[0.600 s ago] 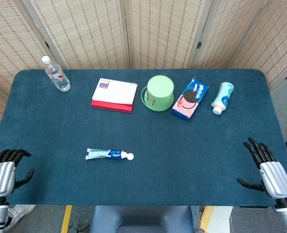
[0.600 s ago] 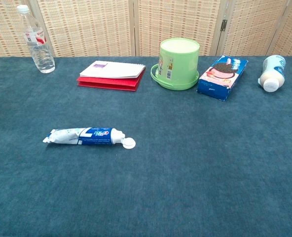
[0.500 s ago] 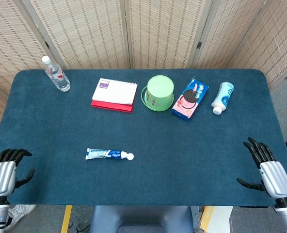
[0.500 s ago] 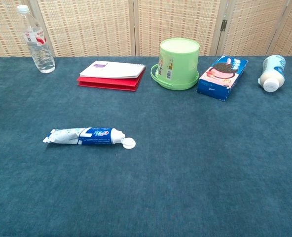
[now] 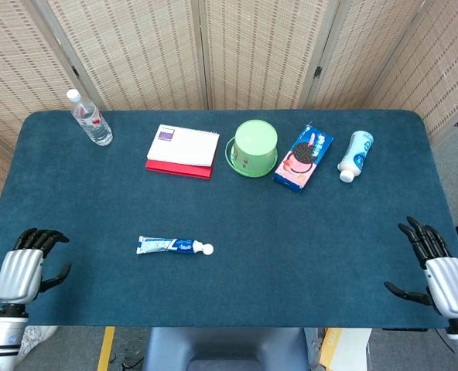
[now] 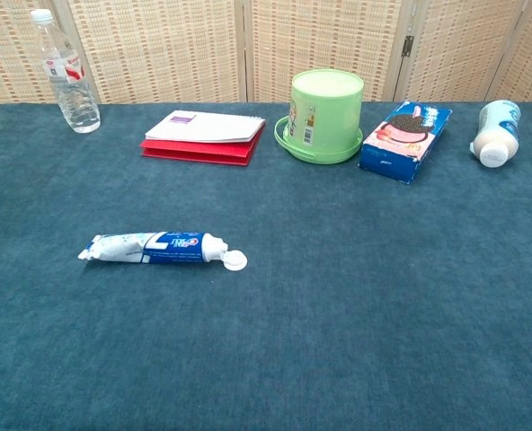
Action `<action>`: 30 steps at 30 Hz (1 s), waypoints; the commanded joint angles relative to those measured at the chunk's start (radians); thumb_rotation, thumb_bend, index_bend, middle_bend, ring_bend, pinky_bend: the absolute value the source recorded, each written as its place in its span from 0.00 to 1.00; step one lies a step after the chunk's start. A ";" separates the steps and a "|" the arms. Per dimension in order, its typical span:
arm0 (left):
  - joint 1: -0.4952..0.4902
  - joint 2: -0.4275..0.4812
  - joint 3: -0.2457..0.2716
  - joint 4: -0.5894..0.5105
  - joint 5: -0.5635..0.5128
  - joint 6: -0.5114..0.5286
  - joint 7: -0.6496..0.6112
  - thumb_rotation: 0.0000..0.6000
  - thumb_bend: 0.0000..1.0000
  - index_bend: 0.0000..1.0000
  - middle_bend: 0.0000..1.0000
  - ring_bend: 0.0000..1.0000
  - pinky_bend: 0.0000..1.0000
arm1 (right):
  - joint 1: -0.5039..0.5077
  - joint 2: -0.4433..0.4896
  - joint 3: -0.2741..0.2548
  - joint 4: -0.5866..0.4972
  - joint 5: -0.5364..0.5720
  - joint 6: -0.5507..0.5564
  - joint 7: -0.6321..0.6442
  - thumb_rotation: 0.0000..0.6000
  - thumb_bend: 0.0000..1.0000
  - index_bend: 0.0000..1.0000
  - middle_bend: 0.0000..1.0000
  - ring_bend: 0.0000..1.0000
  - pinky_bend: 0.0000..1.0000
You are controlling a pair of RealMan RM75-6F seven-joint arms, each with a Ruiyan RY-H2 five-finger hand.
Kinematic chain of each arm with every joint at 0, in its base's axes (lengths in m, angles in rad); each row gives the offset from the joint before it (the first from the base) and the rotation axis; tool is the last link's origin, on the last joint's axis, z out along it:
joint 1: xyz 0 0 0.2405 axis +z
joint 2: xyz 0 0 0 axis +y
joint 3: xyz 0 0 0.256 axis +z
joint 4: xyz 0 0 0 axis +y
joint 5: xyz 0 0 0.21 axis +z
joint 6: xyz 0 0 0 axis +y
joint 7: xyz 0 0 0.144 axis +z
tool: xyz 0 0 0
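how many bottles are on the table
2. A clear water bottle stands upright at the far left corner. A white bottle lies on its side at the far right, beside the cookie box. None seem hidden.

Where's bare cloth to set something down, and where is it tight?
Free: the wide stretch right of the toothpaste tube, between it and the right hand; also the band between the tube and the back row. Crowded: the back row, where notebook, green bucket, cookie box and white bottle sit close together.

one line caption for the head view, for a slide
Both hands, left hand and right hand, open at the table's near corners, toothpaste tube nearest.
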 commanded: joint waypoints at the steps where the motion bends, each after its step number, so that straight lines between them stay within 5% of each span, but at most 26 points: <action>1: -0.043 -0.009 -0.006 -0.004 0.022 -0.050 -0.008 1.00 0.35 0.32 0.34 0.25 0.18 | -0.001 0.004 0.002 0.002 -0.001 0.005 0.004 0.96 0.00 0.00 0.00 0.00 0.00; 16: -0.278 -0.151 -0.030 0.047 -0.039 -0.359 0.106 1.00 0.35 0.15 0.28 0.21 0.15 | -0.005 0.010 0.003 0.002 -0.002 0.009 0.016 0.96 0.00 0.00 0.00 0.00 0.00; 26: -0.375 -0.283 -0.045 0.130 -0.177 -0.455 0.226 1.00 0.35 0.08 0.20 0.15 0.14 | -0.011 0.012 0.003 0.002 0.000 0.014 0.018 0.96 0.00 0.00 0.00 0.00 0.00; 30: -0.401 -0.337 -0.048 0.170 -0.215 -0.455 0.272 1.00 0.35 0.13 0.20 0.15 0.14 | -0.010 0.011 0.003 0.005 0.005 0.008 0.020 0.96 0.00 0.00 0.00 0.00 0.00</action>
